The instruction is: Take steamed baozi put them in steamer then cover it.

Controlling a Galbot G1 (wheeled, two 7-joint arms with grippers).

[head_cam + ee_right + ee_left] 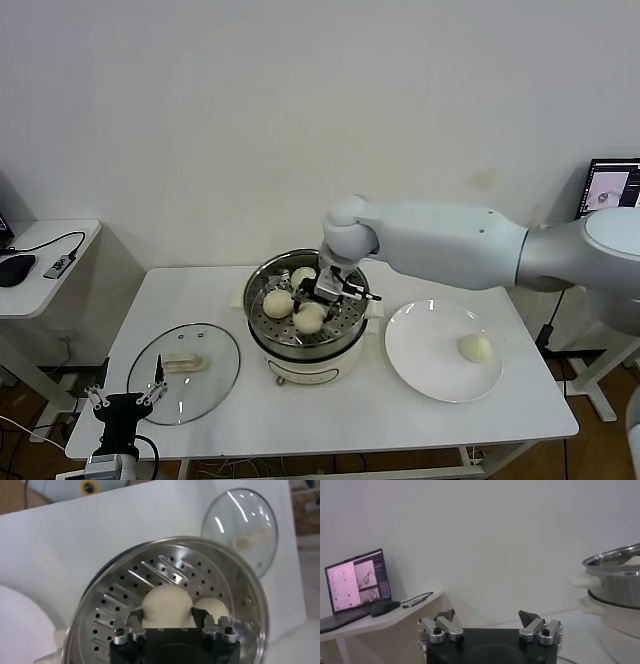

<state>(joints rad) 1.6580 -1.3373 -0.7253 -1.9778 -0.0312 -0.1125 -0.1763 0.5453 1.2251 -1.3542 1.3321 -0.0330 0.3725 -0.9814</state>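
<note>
Three steamed baozi [279, 302] sit on the perforated tray of the steamer [300, 345], which stands at the middle of the white worktop [330, 415]. The right tool [167, 614] reaches down into the steamer from the far side, its two fingers set on either side of one bun [167, 602] and touching its flanks, so the tool is clamped on that bun. A second bun [212, 607] lies just beside it on the tray. A fourth bun [474, 347] rests on the flat white plate [420, 370] toward the worktop's right edge, well apart from the tool. The glass cover [185, 372] lies flat near the front left corner, handle up. The left tool [127, 400] hangs idle just off the worktop's front left corner, its fingers spread wide apart and holding nothing.
</note>
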